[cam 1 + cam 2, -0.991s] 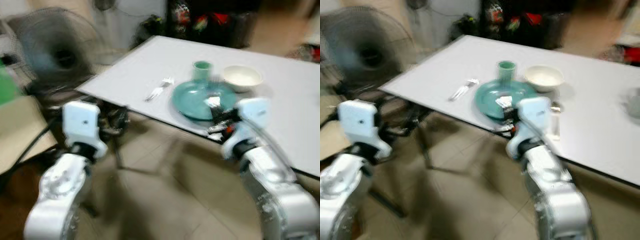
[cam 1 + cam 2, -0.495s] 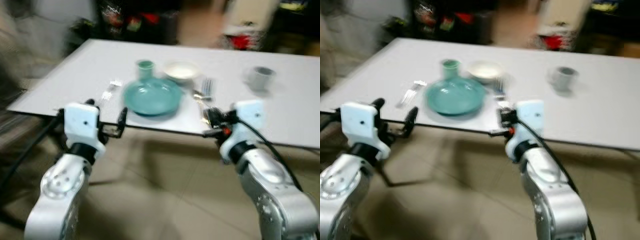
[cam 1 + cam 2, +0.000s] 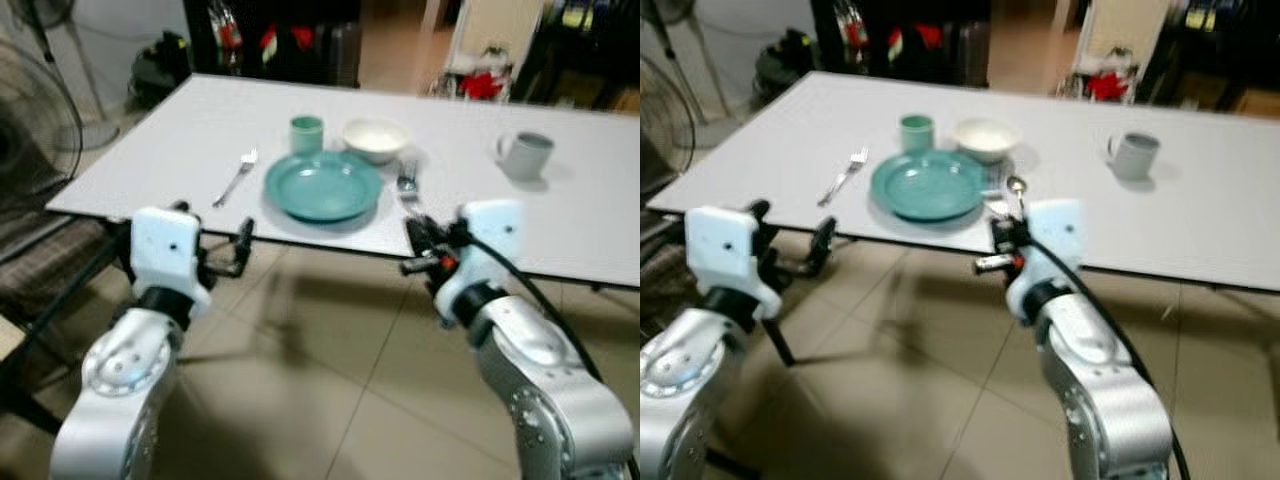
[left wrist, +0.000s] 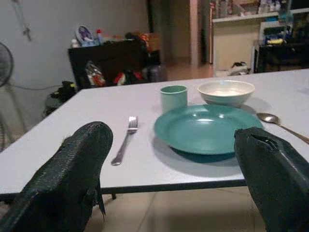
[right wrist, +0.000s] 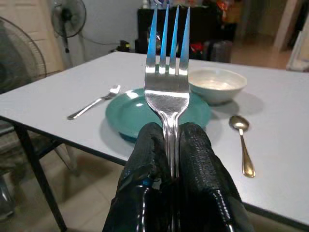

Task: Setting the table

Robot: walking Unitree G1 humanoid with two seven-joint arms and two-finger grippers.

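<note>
Fork (image 5: 167,87) pinched upright, tines up, in right gripper (image 5: 170,145) jaws; left gripper (image 4: 174,193) jaws spread before desk (image 4: 58,140).

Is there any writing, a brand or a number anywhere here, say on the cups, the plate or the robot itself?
None can be read.
Green cup, grey mug, teal plate, white bowl: plain, no markings seen.
Held fork in the right gripper: no stamp visible.
Clutter on the dark shelf behind the table: possibly labels, too small and blurred to read.
</note>
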